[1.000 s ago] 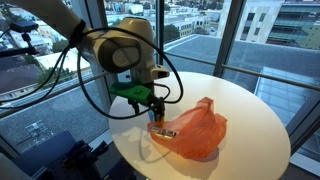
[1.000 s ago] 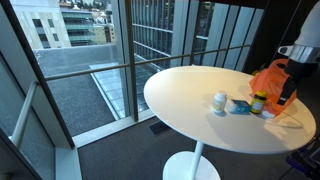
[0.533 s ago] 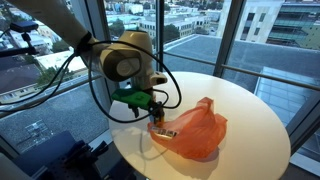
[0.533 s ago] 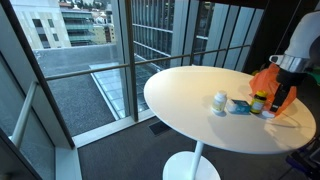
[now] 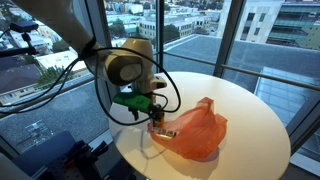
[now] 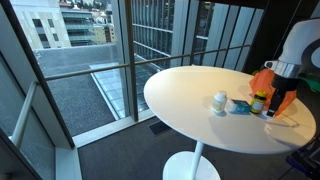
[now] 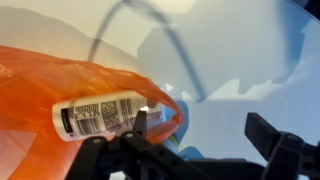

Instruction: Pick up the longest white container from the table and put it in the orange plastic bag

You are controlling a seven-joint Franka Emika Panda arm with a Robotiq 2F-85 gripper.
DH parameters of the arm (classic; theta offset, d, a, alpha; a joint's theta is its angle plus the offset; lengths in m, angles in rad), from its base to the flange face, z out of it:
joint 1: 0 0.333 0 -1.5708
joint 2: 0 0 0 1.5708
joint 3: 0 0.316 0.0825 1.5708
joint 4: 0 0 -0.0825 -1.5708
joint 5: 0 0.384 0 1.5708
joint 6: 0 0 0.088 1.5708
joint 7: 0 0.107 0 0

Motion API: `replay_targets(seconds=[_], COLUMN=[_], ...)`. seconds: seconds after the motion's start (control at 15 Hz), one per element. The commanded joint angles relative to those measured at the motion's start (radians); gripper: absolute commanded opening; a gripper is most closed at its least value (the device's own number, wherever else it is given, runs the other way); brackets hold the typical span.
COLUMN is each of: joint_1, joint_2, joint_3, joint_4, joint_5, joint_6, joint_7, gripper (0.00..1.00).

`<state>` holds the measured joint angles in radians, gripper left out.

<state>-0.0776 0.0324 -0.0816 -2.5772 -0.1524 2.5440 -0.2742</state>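
Wrist view: the orange plastic bag (image 7: pixel 40 85) fills the left half; its film is thin, translucent and crinkled. The longest white container (image 7: pixel 105 115) lies on its side in the bag's opening. It is a slim white cylinder with a printed barcode label facing up. Right of it, the gripper (image 7: pixel 205 138) has its dark fingers (image 7: pixel 270 135) spread wide and holds nothing. Further right, the table (image 7: pixel 250 60) shows open, smooth white surface. In an exterior view, a short white jar (image 6: pixel 219 102), a blue item (image 6: pixel 238 106) and a small yellow bottle (image 6: pixel 258 101) stand left of the bag, toward the table's near edge.
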Motion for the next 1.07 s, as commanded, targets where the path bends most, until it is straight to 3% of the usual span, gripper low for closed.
replay_targets(seconds=[0.0, 0.2, 0.27, 0.47, 0.67, 0.8, 1.0], joint_1=[0.001, 0.001, 0.001, 0.001, -0.001, -0.006, -0.013], joint_2=[0.034, 0.048, 0.051, 0.057, 0.037, 0.020, -0.016], joint_3=[0.002, 0.001, 0.001, 0.001, 0.000, -0.002, -0.009], joint_4=[0.032, 0.045, 0.048, 0.058, 0.058, 0.058, 0.055], joint_5=[-0.015, -0.018, -0.019, -0.021, -0.018, -0.005, 0.002], joint_6=[0.001, -0.002, -0.002, -0.003, -0.009, -0.016, -0.023], joint_7=[0.034, 0.043, 0.046, 0.049, 0.044, 0.031, 0.021], gripper=[0.81, 0.60, 0.58, 0.27, 0.04, 0.00, 0.02])
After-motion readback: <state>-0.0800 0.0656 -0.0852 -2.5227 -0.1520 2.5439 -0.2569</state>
